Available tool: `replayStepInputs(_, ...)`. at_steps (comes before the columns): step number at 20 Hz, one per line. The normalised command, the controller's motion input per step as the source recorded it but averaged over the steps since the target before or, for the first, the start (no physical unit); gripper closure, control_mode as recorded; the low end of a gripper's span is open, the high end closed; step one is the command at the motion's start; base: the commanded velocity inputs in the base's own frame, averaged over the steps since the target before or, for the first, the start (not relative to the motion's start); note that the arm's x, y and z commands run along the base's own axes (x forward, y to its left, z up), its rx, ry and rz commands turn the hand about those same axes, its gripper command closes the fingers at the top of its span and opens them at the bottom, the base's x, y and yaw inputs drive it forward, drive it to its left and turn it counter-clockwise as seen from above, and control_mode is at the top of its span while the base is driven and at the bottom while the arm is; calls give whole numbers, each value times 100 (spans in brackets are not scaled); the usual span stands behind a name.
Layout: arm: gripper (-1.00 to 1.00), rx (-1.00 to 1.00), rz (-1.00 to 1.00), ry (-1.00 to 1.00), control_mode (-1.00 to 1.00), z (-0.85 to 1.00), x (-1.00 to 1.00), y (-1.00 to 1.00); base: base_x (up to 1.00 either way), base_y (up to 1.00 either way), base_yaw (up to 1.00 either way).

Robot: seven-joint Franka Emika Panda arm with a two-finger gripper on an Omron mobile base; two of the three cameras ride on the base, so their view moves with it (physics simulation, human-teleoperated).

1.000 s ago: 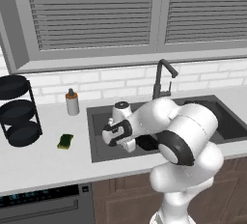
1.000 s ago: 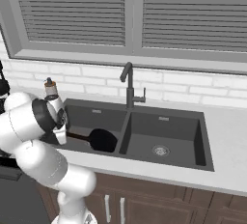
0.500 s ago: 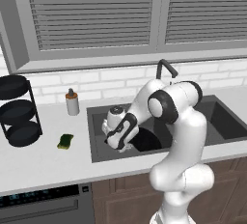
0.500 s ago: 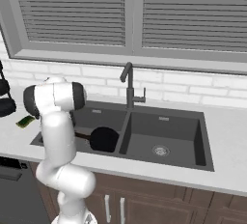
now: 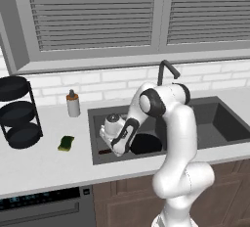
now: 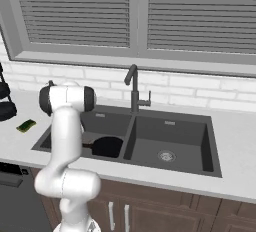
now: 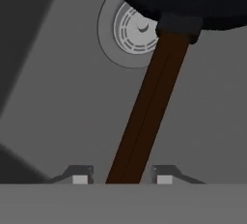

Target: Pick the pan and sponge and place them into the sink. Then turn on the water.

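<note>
We have the small round black frying pan (image 5: 145,144) with its long thin dark brown handle lying in the left basin of the large dark grey double-basin sink (image 6: 172,172), its bowl partly over the round metal drain (image 7: 126,35). In the hand view the gripper (image 7: 119,175) sits low over that handle, its two fingertips standing apart on either side of it with a visible gap, so we judge the pan is being let go rather than gripped. A second ago the arm was folded close over the basin with the pan at the gripper; now the elbow has swung up and back, while the pan lies on the basin floor. So the first placing looks done. The small yellow sponge with its dark green layer (image 5: 66,143) rests on the pale tabletop (image 5: 49,167) left of the sink, near the black tiered rack (image 5: 17,113) and the small bottle (image 5: 73,104). Next we must lift clear of the handle, reach left, and come down squarely on the sponge. The tall dark gooseneck faucet (image 6: 133,88) shows no stream.
</note>
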Motion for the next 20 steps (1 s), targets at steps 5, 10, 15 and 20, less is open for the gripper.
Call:
replayStepInputs(5, -100, 0, -6, 0, -100, -8, 20, -22, 0, 0, 0)
replayStepInputs(10, -100, 8, -4, 1, -100, 70, 11, -46, 0, 0, 0)
replayStepInputs(15, -100, 4, 1, 15, -100, 100, 15, -26, 0, 0, 0)
replayStepInputs(20, -100, 0, 6, 26, -100, 100, 31, -1, 0, 0, 0)
